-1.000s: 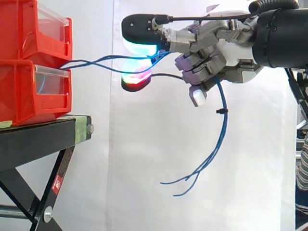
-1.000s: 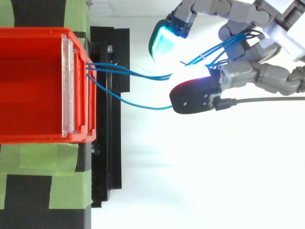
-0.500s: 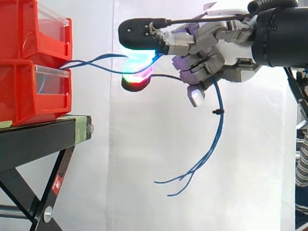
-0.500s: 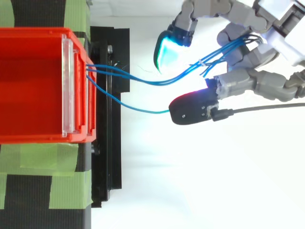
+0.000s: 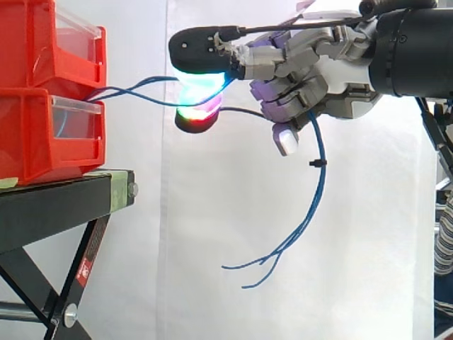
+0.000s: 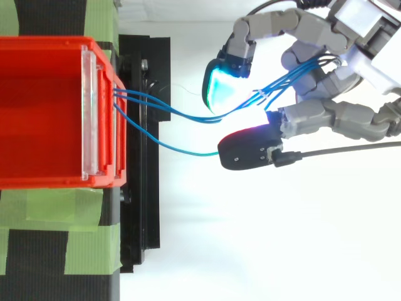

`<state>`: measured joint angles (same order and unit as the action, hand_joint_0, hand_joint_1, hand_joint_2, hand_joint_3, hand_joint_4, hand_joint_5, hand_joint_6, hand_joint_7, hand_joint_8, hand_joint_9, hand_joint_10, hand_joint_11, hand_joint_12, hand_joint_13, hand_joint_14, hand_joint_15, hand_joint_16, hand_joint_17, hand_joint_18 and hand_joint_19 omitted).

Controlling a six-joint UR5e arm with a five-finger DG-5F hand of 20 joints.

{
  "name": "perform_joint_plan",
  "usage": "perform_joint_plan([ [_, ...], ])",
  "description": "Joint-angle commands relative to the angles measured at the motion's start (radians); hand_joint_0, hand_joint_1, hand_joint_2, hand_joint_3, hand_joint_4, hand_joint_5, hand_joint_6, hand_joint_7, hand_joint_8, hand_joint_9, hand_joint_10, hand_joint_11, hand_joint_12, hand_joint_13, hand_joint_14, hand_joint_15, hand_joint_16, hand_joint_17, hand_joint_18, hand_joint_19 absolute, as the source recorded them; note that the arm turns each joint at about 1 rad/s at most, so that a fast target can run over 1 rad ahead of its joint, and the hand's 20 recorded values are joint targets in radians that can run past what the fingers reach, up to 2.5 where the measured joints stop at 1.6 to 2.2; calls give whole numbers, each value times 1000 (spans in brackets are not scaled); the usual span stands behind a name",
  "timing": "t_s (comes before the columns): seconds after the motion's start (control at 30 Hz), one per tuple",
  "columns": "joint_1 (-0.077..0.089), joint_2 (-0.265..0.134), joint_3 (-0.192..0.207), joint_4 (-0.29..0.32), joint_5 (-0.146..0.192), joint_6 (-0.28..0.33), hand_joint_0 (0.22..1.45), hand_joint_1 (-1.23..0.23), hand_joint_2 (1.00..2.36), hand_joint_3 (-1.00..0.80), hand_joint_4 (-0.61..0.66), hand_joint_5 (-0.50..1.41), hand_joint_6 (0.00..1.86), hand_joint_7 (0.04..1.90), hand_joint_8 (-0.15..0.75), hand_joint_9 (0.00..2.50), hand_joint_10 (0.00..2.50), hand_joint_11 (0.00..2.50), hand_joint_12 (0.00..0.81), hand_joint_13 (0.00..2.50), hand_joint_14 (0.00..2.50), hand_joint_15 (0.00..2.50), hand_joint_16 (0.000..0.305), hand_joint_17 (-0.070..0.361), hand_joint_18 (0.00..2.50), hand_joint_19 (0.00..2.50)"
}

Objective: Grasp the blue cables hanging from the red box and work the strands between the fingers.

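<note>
You are seeing strong, even light: the white curtain (image 5: 212, 297) is glaring, the black stand (image 6: 141, 207) is throwing only a faint shadow, and the pads (image 6: 219, 84) of the hand (image 5: 333, 78) are glowing cyan, green and red.

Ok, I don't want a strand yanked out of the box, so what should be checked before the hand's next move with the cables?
1. Grip on the blue cables: they run through the curled fingers of the hand. Ok.
2. Strands between the glowing pads: in the side view they pass between two pads. Ok.
3. Every strand pinched: one runs apart to the lower fingertip; whether it is held there, cannot tell.
4. Slack from the red box to the hand: the cables sag in curves, not taut. Ok.
5. Anchoring inside the box: hidden. Cannot tell.
6. The loose ends hang free, apart from the black stand. Ok.
</note>
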<state>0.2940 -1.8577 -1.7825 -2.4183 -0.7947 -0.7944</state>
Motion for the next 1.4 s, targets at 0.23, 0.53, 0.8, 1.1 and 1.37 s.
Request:
perform_joint_plan([
  [0.23, 1, 0, 0, 2, 0, 1, 1030, -622, 1092, 91, 270, 370, 118, 1288, 532, 1780, 2500, 2500, 684, 1959, 2500, 1706, 243, 182, 2500, 603],
  [0.53, -1, 0, 0, 2, 0, 3, 1112, -623, 1003, 35, 234, 452, 3, 1348, 532, 1780, 2500, 2500, 684, 1959, 2500, 1706, 243, 182, 2500, 603],
  [0.8, -1, 0, 0, 4, 2, 3, 871, -618, 1001, -249, 352, 472, 11, 1264, 532, 1780, 2500, 2500, 684, 1959, 2500, 1706, 243, 182, 2500, 603],
  [1.1, -1, 0, 0, 4, 0, 3, 1070, -659, 1259, 137, 204, 615, 13, 1319, 532, 1780, 2500, 2500, 684, 1959, 2500, 1706, 243, 182, 2500, 603],
  [1.37, -1, 0, 0, 4, -1, 3, 1250, -671, 1050, 240, 253, 647, 21, 1125, 532, 1780, 2500, 2500, 684, 1959, 2500, 1706, 243, 182, 2500, 603],
])
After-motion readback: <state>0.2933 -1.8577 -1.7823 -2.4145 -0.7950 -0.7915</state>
